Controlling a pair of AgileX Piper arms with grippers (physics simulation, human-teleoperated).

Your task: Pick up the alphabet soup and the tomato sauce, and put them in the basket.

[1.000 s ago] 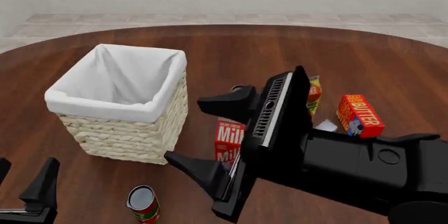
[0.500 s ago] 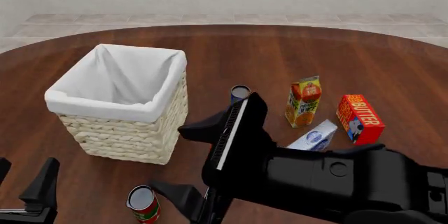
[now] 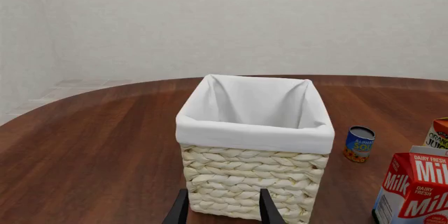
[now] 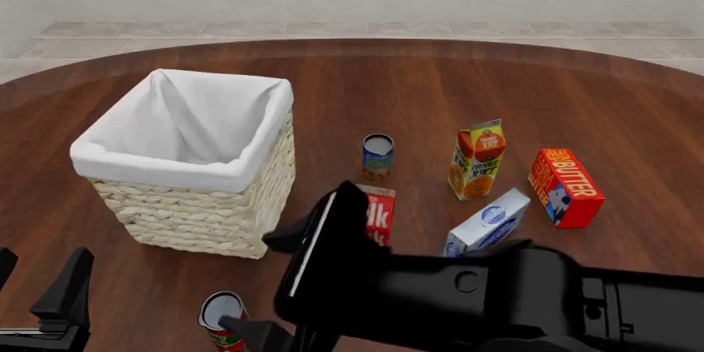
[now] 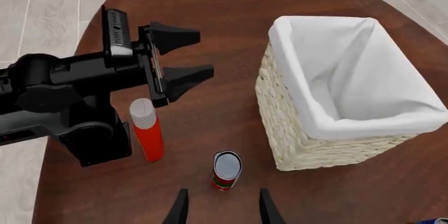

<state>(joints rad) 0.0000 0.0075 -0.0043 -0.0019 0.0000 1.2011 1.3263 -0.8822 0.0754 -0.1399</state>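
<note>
Two cans outstanding: both stood on the table, none in the basket (image 4: 187, 172).
Nearer arm: right gripper (image 5: 221, 205), fingers spread wide, nothing between them.
Key relation: tomato sauce (image 5: 226, 170) stood upright just ahead of the right fingertips, on the gap's centreline, axis vertical; at 6 o'clock of the basket in the front view.
Alphabet soup (image 4: 377, 156): upright at 3 o'clock of the basket, well apart from both grippers.
Left gripper (image 3: 222, 211): fingers parted, empty, facing the basket wall.
Judged next: right arm advances onto the tomato sauce.

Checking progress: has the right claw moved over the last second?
Yes. The right claw swung left and nearer the camera, away from the butter box, toward the tomato sauce.
</note>
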